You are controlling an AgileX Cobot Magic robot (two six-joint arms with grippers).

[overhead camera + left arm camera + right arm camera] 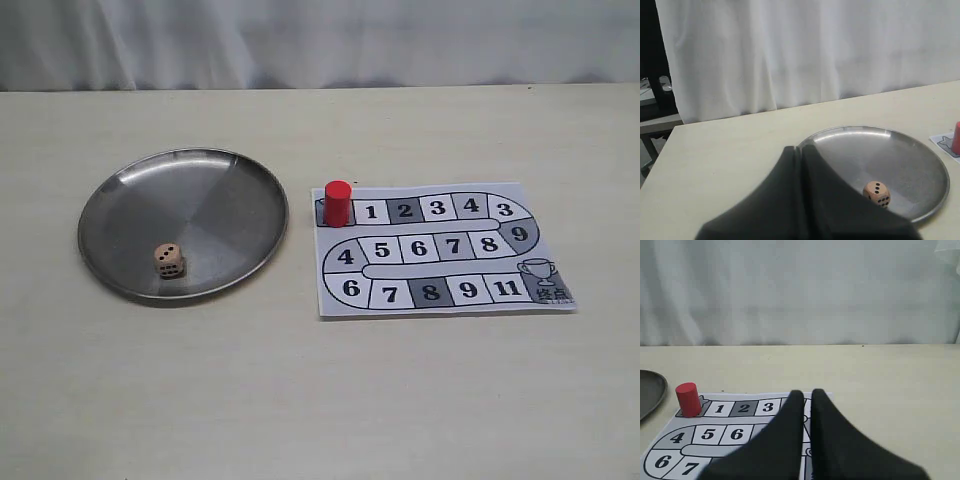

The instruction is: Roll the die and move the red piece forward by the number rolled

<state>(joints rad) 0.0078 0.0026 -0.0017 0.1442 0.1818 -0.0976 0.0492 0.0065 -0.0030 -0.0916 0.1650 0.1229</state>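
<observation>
The pale beige die (168, 259) lies in the front part of a round metal plate (230, 180), three pips showing on its top face. The red piece (337, 203) stands upright on the grey start square just left of square 1 on the paper board (500, 300). Neither gripper shows in the exterior view. In the left wrist view my left gripper (801, 148) is shut and empty, hovering short of the plate's rim (850, 130) with the die (876, 193) beside it. My right gripper (807, 392) is shut and empty short of the board (720, 432), apart from the red piece (688, 399).
The board's numbered track winds from the start square to a trophy square (541, 279) at the front right. A white curtain (320, 40) hangs behind the table's far edge. Pale tabletop (320, 400) stretches in front of plate and board.
</observation>
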